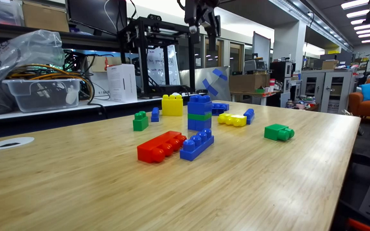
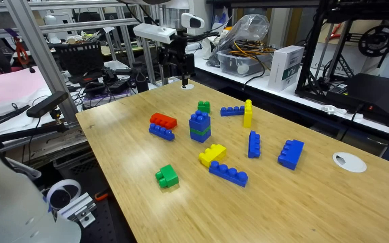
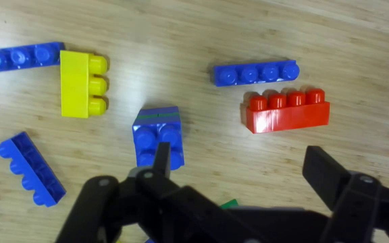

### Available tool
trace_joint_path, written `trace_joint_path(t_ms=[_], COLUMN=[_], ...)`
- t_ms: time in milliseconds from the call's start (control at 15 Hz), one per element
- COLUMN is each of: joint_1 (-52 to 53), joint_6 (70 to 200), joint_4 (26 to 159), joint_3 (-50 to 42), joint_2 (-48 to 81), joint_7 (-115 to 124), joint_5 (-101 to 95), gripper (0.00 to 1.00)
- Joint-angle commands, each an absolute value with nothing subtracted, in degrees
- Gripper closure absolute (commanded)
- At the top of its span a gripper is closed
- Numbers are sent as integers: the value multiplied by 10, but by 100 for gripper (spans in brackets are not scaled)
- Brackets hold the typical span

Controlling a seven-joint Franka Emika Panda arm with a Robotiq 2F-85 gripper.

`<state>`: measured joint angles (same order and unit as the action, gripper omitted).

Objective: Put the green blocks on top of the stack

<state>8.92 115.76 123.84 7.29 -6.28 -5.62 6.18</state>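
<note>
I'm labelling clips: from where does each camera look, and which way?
In an exterior view: low above the table, facing along it toward the stack; gripper at top.
In an exterior view: higher, looking down across the table; apparent white arm base lower left, gripper upper middle.
Wrist view: wrist-mounted, looking down at stack and red brick; spread fingers at bottom.
Both exterior views share stack, gripper, red brick.

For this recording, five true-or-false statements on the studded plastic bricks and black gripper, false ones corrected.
1. A narrow tower of blue and green bricks stands upright on the wooden table. True.
2. Green tops the tower. False: its top brick is blue.
3. A boxy green brick stands studs up. True.
4. No loose green brick lies on its side. False: the other green brick does.
5. The gripper is open, holding no brick. True.
</note>
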Motion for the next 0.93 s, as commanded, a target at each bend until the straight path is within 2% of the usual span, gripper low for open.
trace_joint_path(t_ms=[0,333,400,867], joint_1=[92,104,101,103], joint_6=[1129,1106,1143,1119], joint_4=[1146,1037,1083,1044], joint_3=[82,93,93,93], joint_2=[22,129,96,126], joint_7=[-74,-62,-60,-60], joint_5=[28,-30,-10,-21], gripper=[0,0,0,0])
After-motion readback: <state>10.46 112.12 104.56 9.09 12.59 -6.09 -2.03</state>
